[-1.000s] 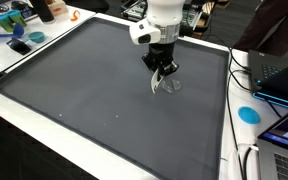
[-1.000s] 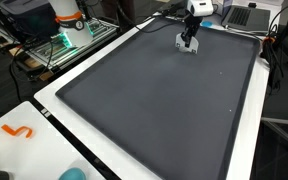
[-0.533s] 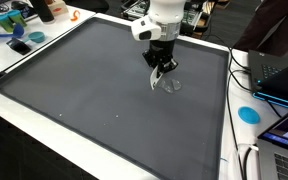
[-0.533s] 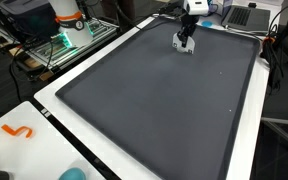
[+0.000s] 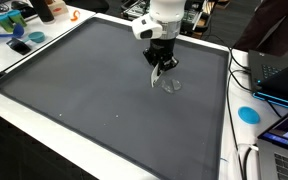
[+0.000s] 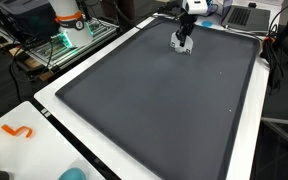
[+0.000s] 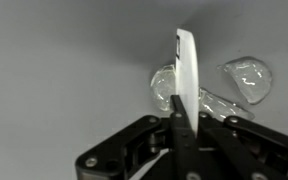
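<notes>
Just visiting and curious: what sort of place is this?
Likely a lab or office bench: a laptop and cables beside a dark mat on a white table, and a robot gripper pinching a white piece.

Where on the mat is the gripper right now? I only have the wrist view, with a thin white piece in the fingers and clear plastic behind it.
Observer: In both exterior views the gripper is a little toward one side of the dark mat, away from the corners. The white piece hangs down from it.
Operator: What lies beside its lower end?
Observer: One small cluster of clear plastic lies on the mat right next to it. I cannot tell whether the two touch.
Operator: Anything off the mat on that side?
Observer: A blue disc and a laptop sit just beyond the mat's edge.
</notes>
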You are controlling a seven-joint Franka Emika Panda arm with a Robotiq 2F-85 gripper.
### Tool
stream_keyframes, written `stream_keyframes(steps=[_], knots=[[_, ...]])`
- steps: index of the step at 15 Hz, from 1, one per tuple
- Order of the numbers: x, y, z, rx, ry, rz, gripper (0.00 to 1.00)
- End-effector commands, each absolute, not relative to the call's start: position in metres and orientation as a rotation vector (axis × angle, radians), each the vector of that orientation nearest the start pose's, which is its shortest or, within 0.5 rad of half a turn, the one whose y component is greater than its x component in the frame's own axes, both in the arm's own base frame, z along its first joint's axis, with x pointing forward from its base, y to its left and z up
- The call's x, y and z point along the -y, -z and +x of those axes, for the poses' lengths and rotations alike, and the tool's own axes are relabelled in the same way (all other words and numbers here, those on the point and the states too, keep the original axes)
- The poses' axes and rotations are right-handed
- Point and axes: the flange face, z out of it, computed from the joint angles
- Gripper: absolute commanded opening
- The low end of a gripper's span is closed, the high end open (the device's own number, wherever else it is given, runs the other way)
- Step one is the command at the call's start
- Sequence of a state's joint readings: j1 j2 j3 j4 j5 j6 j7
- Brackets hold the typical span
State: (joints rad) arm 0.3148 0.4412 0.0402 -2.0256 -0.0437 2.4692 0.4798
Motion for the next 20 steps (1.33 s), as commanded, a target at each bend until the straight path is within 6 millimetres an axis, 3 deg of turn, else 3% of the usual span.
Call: stream_keyframes(steps=[1, 9, 20], knots=[[-0.207, -0.225, 0.552, -0.092, -0.068, -3.141, 0.01], [-0.223, -0.258, 0.560, -0.052, 0.035, -3.131, 0.01], [-0.256, -0.334, 0.571, 0.011, 0.133, -3.143, 0.01]])
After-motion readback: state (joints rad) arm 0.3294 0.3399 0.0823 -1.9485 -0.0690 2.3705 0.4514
